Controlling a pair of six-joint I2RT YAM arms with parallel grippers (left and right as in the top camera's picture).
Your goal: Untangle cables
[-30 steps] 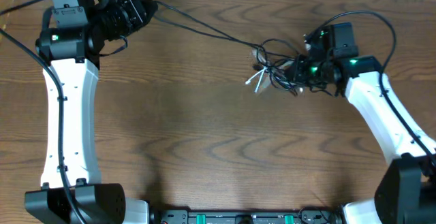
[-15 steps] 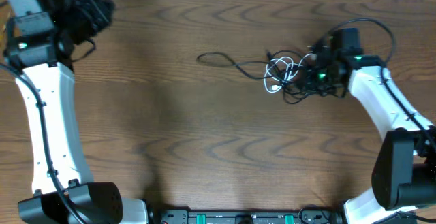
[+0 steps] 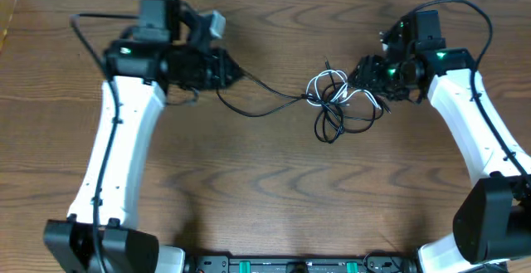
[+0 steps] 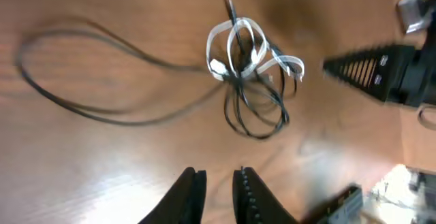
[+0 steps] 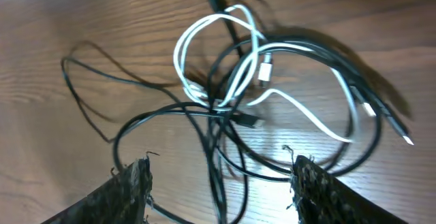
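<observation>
**Now both grippers need a strand**

On the left, the left gripper (image 4: 219, 178) has its fingers drawn almost together, and we see nothing between them. A black cable (image 3: 249, 113) lies near it in a slack loop. Further right the cables (image 3: 332, 99) cross in a knot (image 5: 218, 108), with the white cable (image 5: 178, 54) looped through the black. The right gripper (image 5: 221, 161) is spread wide, the knot just ahead of it. We judge this a regrasp: each gripper should pinch one strand, then they draw apart.
</observation>
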